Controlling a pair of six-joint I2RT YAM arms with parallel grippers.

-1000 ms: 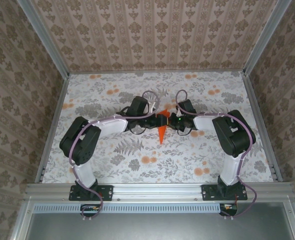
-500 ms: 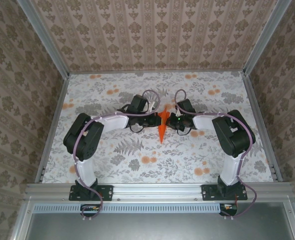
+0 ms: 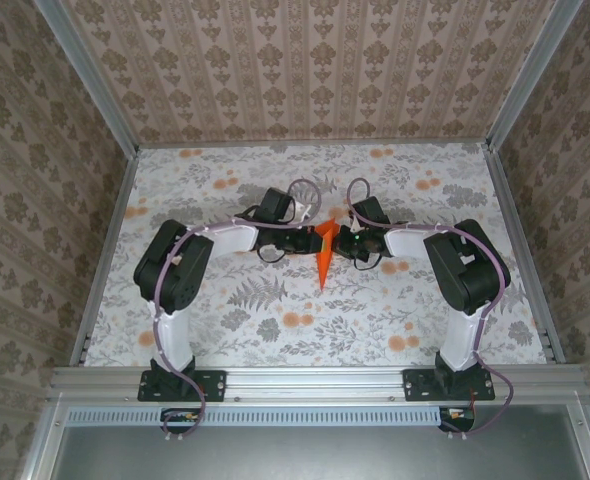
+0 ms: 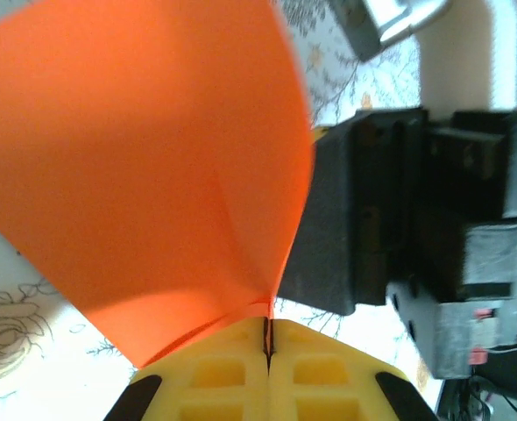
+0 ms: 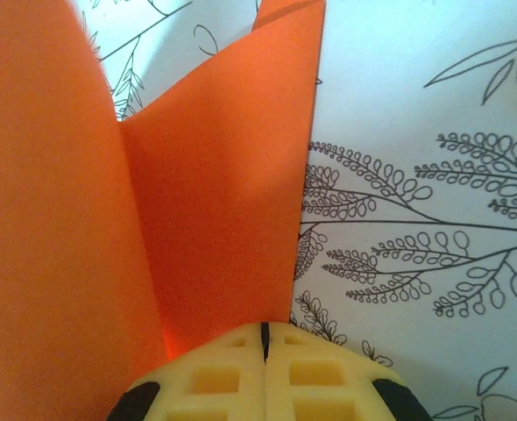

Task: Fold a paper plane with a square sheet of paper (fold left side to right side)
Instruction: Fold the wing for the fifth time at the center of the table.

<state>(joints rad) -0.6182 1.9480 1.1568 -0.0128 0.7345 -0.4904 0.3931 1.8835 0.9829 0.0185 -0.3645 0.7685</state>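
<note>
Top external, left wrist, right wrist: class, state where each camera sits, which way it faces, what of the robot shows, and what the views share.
Top external: above and behind the arms, looking down on the floral table; both arms, left claw and right claw meeting at the orange paper plane.
Left wrist: on the left arm, facing along its shut yellow fingers at the plane.
Right wrist: on the right arm, facing down past its yellow fingers at plane and table.
Shared: all show the plane.

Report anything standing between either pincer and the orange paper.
Nothing visible does. The left pincer and the right pincer are each shut on the paper itself, gripping it from opposite sides.
</note>
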